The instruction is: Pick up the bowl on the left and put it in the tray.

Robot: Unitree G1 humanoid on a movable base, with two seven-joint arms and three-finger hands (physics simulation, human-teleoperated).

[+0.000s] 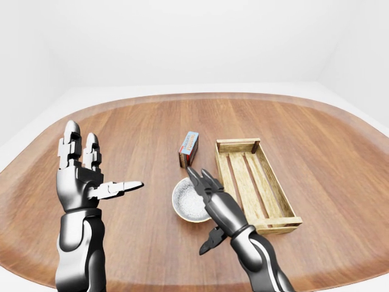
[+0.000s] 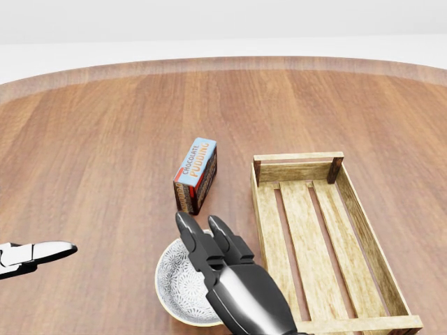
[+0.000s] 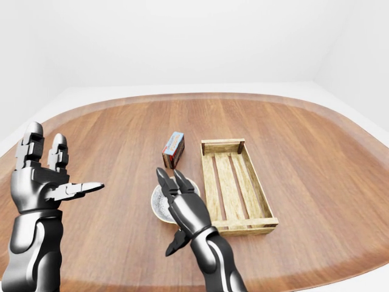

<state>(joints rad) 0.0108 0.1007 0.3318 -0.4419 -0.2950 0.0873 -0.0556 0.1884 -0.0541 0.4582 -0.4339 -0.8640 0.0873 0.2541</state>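
The bowl [image 1: 185, 201], white with a grey speckled inside, rests on the wooden table just left of the wooden slatted tray [image 1: 237, 146], which holds nothing. In the left-eye view my right hand [image 1: 205, 210] hovers open over the bowl's right side. Its fingers point to the top of the view and its thumb hangs below the rim, so it hides part of the bowl. My left hand [image 1: 100, 167] is raised open at the left, well apart from the bowl, fingers upright and thumb pointing right.
A small chocolate pudding box [image 2: 196, 174] lies just above the bowl, close to the tray's upper left corner. The oval table [image 1: 304, 121] stretches wide on all sides, with white floor and walls beyond.
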